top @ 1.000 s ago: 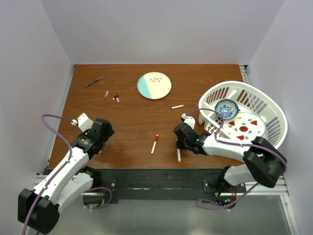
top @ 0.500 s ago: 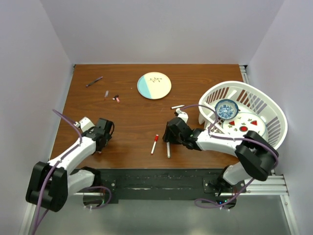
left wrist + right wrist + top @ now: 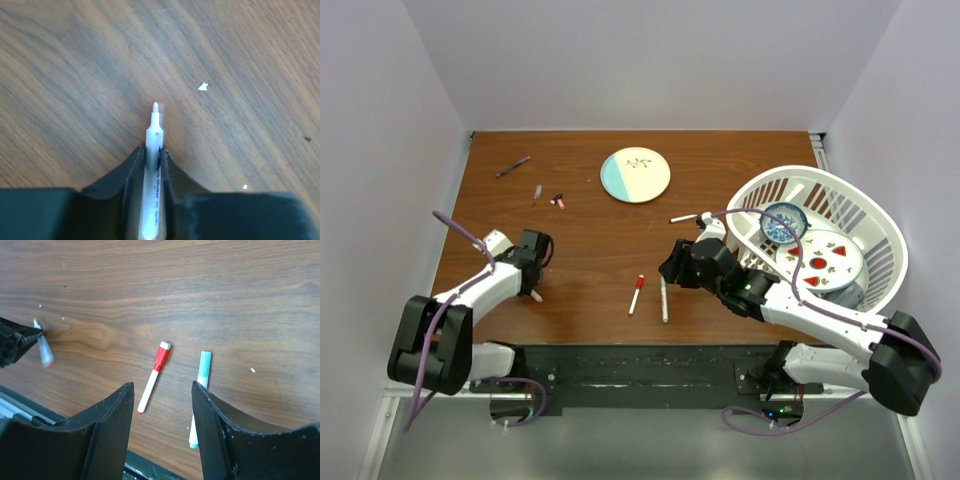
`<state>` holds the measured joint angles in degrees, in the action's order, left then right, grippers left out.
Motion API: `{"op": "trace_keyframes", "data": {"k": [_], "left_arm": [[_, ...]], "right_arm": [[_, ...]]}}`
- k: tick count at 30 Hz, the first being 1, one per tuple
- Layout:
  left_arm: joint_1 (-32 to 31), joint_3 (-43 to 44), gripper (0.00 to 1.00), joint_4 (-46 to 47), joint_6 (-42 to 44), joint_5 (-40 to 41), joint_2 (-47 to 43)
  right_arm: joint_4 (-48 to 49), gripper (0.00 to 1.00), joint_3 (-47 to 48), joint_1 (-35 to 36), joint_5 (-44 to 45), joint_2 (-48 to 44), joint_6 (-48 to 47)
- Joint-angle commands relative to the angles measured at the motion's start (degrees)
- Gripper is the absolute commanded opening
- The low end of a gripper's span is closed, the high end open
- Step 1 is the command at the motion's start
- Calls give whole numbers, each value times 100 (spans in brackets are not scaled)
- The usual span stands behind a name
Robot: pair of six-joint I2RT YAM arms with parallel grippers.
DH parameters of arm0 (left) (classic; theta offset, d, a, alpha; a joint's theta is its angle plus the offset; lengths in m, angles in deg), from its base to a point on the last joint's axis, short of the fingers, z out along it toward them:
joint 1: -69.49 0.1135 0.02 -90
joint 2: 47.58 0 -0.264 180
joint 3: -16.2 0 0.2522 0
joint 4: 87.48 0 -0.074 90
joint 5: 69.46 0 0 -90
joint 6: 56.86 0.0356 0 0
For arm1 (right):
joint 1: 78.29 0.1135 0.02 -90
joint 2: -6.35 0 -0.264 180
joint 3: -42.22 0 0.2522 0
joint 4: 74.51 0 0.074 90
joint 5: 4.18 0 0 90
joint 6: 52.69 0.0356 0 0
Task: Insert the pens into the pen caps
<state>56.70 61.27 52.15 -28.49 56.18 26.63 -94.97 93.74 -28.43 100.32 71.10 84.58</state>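
Pen, tip bare, sits clamped in the left gripper, its axis running crosswise to the fingers. Loose pen caps lie well beyond, nearer this arm. The right gripper hangs wide above a red-capped pen and a teal-capped pen.

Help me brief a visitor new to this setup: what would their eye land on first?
Probably the big white basket at the right edge of the table, holding patterned dishes, and the two-tone plate at the far middle. Next, the white pen clamped uncapped in the left arm's jaws near the front left. Two capped pens, one red-capped and one teal-capped, lie side by side near the front middle by the right arm's open jaws.
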Motion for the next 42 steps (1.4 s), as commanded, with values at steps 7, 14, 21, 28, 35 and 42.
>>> {"op": "trace_keyframes", "data": {"k": [7, 14, 21, 28, 35, 42], "left_arm": [[14, -292, 0, 376, 519, -1233, -794], [-635, -599, 0, 2263, 1258, -3839, -2461], [-1453, -1179, 0, 4461, 522, -5171, -3159], [-1726, -1662, 0, 5982, 2, -5700, -3334], [-1867, -2023, 0, 6835, -481, -5577, -3598], [-1876, -2147, 0, 6836, -526, -5410, -3739]], "right_arm": [[376, 57, -295, 14, -656, -727, -691], [1539, 85, -348, 23, -2706, -578, -1449], [2960, 82, -339, 23, -3401, -209, -676], [4790, 68, -778, 23, -3595, 160, 229], [5968, 61, -902, 23, -3595, 652, 476], [6348, 51, -718, 199, -3638, 1118, 530]]}}
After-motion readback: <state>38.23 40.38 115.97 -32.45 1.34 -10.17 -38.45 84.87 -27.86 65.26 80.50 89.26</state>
